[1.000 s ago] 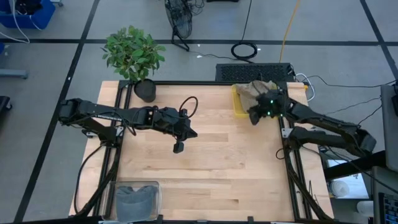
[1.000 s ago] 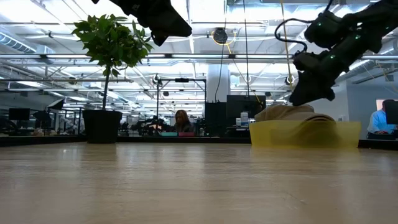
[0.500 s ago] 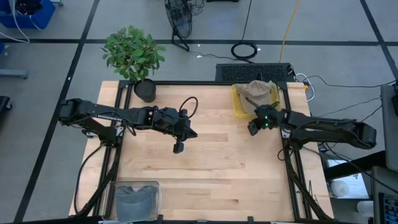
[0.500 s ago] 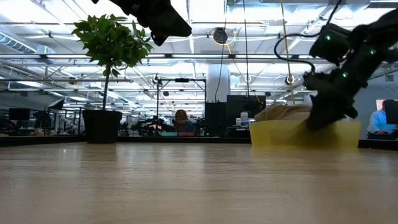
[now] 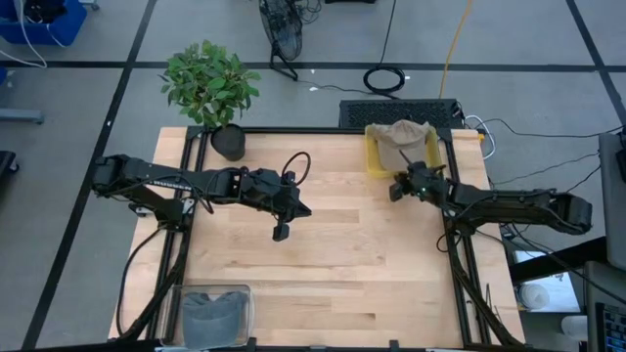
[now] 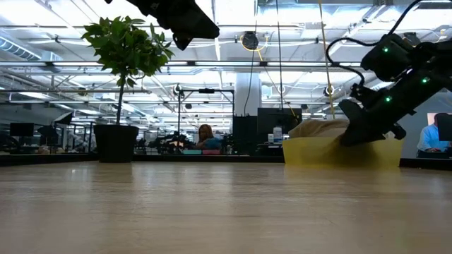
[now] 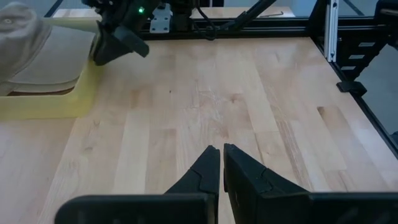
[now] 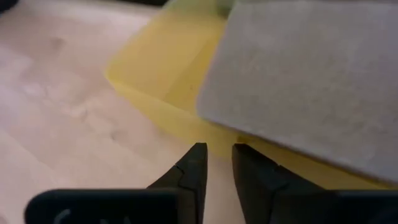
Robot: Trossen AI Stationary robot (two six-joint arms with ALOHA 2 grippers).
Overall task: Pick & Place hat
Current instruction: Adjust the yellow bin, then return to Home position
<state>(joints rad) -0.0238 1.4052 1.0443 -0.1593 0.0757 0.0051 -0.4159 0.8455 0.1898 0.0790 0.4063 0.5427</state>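
The right gripper [image 5: 399, 188] hangs low just beside the near wall of the yellow tray [image 5: 375, 164], its two dark fingers [image 8: 194, 167] narrowly apart with nothing between them, tips close to the tray's outer side. The hat [image 5: 403, 142], a tan cap, lies in that tray, its brim spreading over the rim on the side toward the gripper; seen from table height, its crown [image 6: 319, 128] rises above the yellow wall.

The left gripper [image 5: 281, 232] waits well away from the tray, over the middle of the table, fingers [image 7: 199, 173] pressed together and holding nothing.

The table [image 5: 333, 264] is a pale butcher-block top of light wooden planks, framed in black rails. The tray sits at its far right corner. A potted plant [image 5: 211, 88] stands at the far edge, well to the left of the tray, and a clear bin [image 5: 215, 313] with something grey in it sits at the near left corner, diagonally opposite the tray.

Beyond the tray the room opens into a wide, brightly lit hall with ceiling trusses and hanging cables. A person [image 6: 205, 136] sits at a desk behind the table, and another [image 6: 431, 135] shows at the right edge, past the tray. The grey floor around carries dark tape lines and coiled cable [image 5: 383, 78].
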